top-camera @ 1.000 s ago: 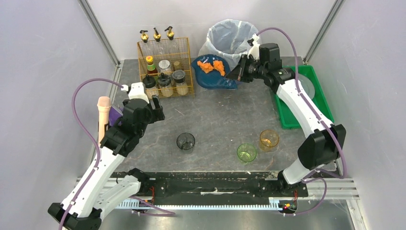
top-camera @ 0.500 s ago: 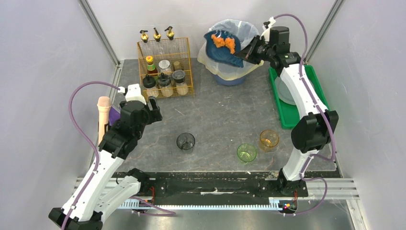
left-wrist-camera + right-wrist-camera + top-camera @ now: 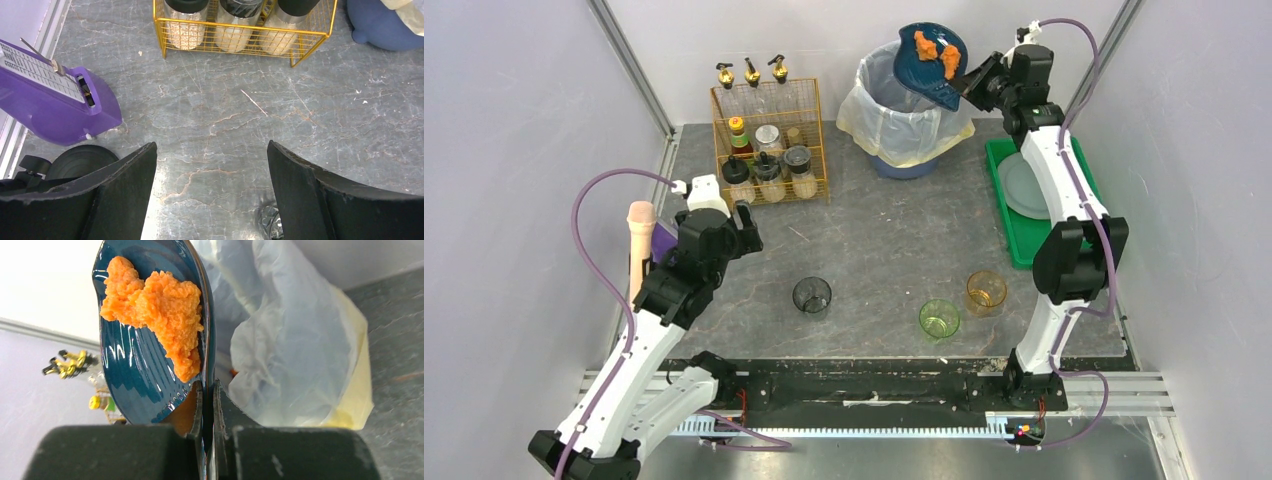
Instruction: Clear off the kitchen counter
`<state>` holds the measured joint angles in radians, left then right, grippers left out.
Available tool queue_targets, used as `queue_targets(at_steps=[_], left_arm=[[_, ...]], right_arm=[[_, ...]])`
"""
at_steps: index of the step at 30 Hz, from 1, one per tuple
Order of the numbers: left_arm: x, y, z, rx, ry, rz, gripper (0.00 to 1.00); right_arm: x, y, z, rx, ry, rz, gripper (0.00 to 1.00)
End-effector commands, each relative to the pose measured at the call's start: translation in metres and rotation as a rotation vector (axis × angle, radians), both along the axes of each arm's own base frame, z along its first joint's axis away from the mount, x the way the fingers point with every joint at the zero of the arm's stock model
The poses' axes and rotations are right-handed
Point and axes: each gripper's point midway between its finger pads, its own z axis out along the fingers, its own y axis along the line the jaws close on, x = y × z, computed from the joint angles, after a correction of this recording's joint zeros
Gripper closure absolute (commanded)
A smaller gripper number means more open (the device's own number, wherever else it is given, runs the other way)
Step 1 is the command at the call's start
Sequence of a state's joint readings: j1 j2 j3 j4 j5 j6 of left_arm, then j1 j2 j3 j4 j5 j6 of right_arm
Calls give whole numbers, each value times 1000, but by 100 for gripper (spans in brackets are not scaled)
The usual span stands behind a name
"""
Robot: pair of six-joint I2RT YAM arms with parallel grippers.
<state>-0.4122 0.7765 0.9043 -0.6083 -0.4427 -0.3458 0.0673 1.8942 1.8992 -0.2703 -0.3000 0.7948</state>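
My right gripper (image 3: 207, 400) was pinched tight on the rim of one dark blue plate (image 3: 130, 370), tipped steeply on edge above the bag-lined trash bin (image 3: 874, 110) at the far end. From above I counted two orange crumbed chunks (image 3: 921, 43) stuck to it.

My left gripper (image 3: 211, 147) hung wide apart with nothing in it, over the left part of the kitchen counter (image 3: 874, 240), the big grey veined slab under everything.

On the counter there were three glasses, well apart: one dark (image 3: 812, 295), one green (image 3: 939, 319), one amber (image 3: 985, 292), all toward the near side. Far left sat one yellow wire rack (image 3: 769, 92) with three pump bottles (image 3: 751, 72) at the back and three black-lidded jars (image 3: 768, 165) in front; couldn't count the middle row for sure. One green tray (image 3: 1021, 245) on the right held one grey plate (image 3: 1019, 190). One purple gadget (image 3: 55, 105) sat at the left edge.
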Motion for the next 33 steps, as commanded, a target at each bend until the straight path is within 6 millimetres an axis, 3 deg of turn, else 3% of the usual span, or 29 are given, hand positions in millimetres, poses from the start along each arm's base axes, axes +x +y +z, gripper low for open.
queue_targets(at_steps=[1,12,23,27,33], left_arm=[[7,1,2,11,-20,6,14],[11,3,-7,24,8,19,14],[10,5,-8,25,7,26,15],[10,6,-7,23,3,28,15],[9,6,-5,22,-6,27,15]], right_arm=[[17,-9,113,-28,-410,-68,100],[45,-34,103,-215,-526,-190,100],[41,-22,112,-521,-640,-270,100],[39,-24,111,-561,-646,-321,100],[30,-28,129,-600,-693,-378,100]])
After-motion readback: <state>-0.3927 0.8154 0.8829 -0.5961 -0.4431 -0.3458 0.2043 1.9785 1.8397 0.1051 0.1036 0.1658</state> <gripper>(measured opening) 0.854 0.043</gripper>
